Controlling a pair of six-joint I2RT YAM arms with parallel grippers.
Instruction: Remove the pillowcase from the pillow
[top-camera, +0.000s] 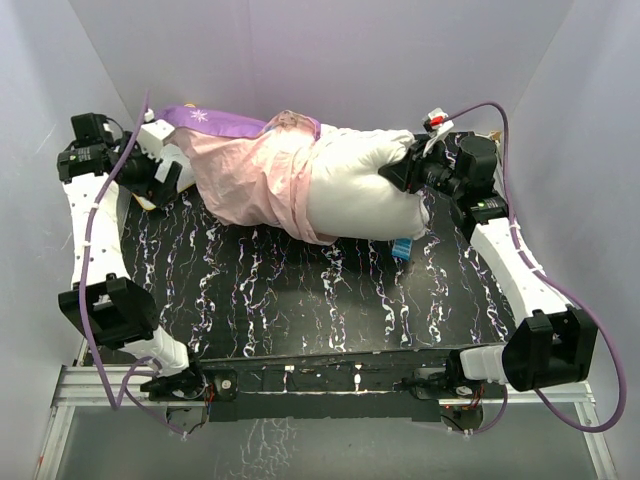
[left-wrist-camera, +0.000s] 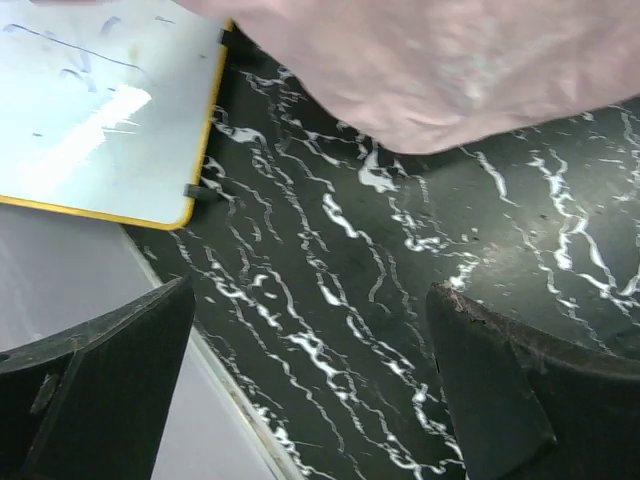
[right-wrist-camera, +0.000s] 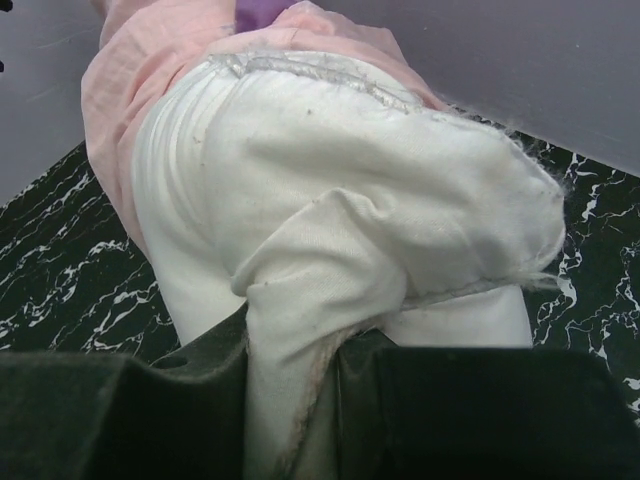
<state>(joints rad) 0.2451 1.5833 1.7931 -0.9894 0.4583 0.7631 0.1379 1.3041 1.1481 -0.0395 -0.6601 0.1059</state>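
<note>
The white pillow is held up over the far side of the table, its right half bare. The pillowcase is bunched inside out, pale pink, over the pillow's left half, with a purple strip at the back. My right gripper is shut on a fold of the pillow at its right end. My left gripper is open and empty just left of the pillowcase, whose pink fabric hangs above the fingers. A small blue tag shows at the pillow's near edge.
A whiteboard with a yellow frame lies at the table's far left corner, under the left gripper. The black marbled table spreads in front of the pillow. White walls close in on three sides.
</note>
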